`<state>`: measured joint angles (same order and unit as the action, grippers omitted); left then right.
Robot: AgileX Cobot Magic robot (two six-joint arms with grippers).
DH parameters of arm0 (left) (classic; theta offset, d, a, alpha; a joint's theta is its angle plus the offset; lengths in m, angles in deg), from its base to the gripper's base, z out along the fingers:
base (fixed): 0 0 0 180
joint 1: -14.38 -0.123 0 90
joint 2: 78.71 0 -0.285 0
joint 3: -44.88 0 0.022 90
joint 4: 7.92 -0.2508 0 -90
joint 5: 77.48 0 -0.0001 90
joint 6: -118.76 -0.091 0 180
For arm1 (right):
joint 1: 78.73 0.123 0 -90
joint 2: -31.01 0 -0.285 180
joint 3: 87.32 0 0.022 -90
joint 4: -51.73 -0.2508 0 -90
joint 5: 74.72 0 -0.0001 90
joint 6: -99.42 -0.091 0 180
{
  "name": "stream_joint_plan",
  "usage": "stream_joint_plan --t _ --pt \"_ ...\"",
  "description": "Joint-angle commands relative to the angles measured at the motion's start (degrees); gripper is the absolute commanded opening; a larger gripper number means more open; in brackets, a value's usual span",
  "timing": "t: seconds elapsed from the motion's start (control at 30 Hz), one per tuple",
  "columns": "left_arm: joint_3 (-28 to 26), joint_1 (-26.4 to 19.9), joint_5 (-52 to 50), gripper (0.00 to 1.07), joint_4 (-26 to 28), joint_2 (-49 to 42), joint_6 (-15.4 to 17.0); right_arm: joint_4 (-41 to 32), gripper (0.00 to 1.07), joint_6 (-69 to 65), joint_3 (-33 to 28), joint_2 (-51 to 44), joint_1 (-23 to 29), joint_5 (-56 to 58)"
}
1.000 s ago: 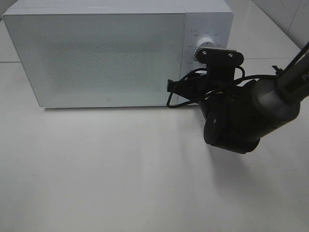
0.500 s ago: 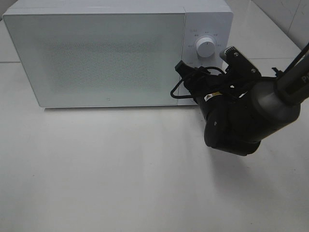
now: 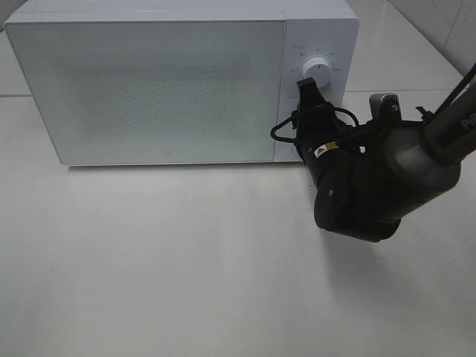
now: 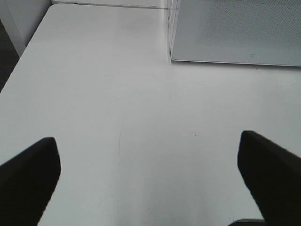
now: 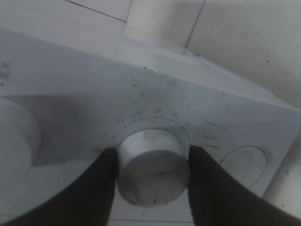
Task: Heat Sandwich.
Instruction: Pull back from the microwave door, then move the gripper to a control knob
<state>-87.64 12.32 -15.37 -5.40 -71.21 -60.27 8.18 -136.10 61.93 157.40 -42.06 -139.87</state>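
The sandwich shows in none of our views, so we cannot tell where it is. The microwave [image 3: 320, 22] stands at the back of the white table [image 3: 186, 260], and its frosted door [image 3: 149, 89] is closed and lets us see nothing inside.

In the high view the right arm [image 3: 372, 178] reaches to the control panel, just below the upper knob [image 3: 317, 68]. From there its bulk hides what the gripper is doing. The right wrist view settles it: the right gripper [image 5: 153, 151] is about half open, with its two black fingers [image 5: 101, 188] pressed against opposite sides of the lower knob [image 5: 153, 174]. That knob is white and round, with a ring of faint dial marks around it. The same view shows the upper knob at one edge and a round outline on the panel [image 5: 244, 162] on the knob's other side.

Only the left wrist view shows the left gripper [image 4: 146, 137]. Its jaws are spread wide with nothing between them, above bare table, and a lower corner of the microwave is visible beyond.
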Motion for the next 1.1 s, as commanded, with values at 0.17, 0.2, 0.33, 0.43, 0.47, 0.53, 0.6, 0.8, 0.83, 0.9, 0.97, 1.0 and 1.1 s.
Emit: stream_joint_plan --t 0.17,0.2,0.33,0.43,0.47,0.53,0.6,0.8,0.83,0.9,0.97,1.0,1.1 --pt "0.11 0.06 -0.80 0.98 -0.06 -1.32 -0.06 1.66 0.04 -14.38 1.15 -0.29 -0.06 -3.21" --pt "0.11 0.06 -0.80 0.98 -0.06 -1.32 -0.06 1.66 0.04 -14.38 1.15 -0.29 -0.06 -3.21" --pt "0.11 0.06 -0.80 0.98 -0.06 -1.32 -0.06 1.66 0.04 -23.15 1.15 -0.29 -0.06 -3.21" --pt "0.11 0.06 -0.80 0.98 -0.06 -1.32 -0.06 1.66 0.04 -27.56 1.15 -0.29 -0.06 -4.41" --pt "0.11 0.06 -0.80 0.98 -0.06 -1.32 -0.06 1.66 0.04 -28.82 1.15 -0.29 -0.06 -4.70" --pt "0.11 0.06 -0.80 0.98 -0.06 -1.32 -0.06 1.66 0.04 -29.91 1.15 -0.29 -0.06 -5.21" --pt "0.11 0.06 -0.80 0.98 -0.06 -1.32 -0.06 1.83 0.05 -30.94 1.15 -0.29 -0.06 -5.50" --pt "0.11 0.06 -0.80 0.98 -0.06 -1.32 -0.06 2.01 0.06 -26.64 1.15 -0.29 -0.06 -5.50" --pt "0.11 0.06 -0.80 0.98 -0.06 -1.32 -0.06 2.01 0.06 -25.95 1.15 -0.29 -0.06 -5.50" --pt "0.11 0.06 -0.80 0.98 -0.06 -1.32 -0.06 2.35 0.07 -24.92 1.15 -0.29 -0.06 -5.50" --pt "0.11 0.06 -0.80 0.98 -0.06 -1.32 -0.06 3.38 0.08 -24.06 1.15 -0.29 -0.06 -5.50" --pt "0.11 0.06 -0.80 0.98 -0.06 -1.32 -0.06 3.61 0.08 -23.38 1.15 -0.29 -0.06 -5.50" --pt "0.11 0.06 -0.80 0.98 -0.06 -1.32 -0.06 3.61 0.09 -23.38 1.15 -0.29 -0.06 -5.50"
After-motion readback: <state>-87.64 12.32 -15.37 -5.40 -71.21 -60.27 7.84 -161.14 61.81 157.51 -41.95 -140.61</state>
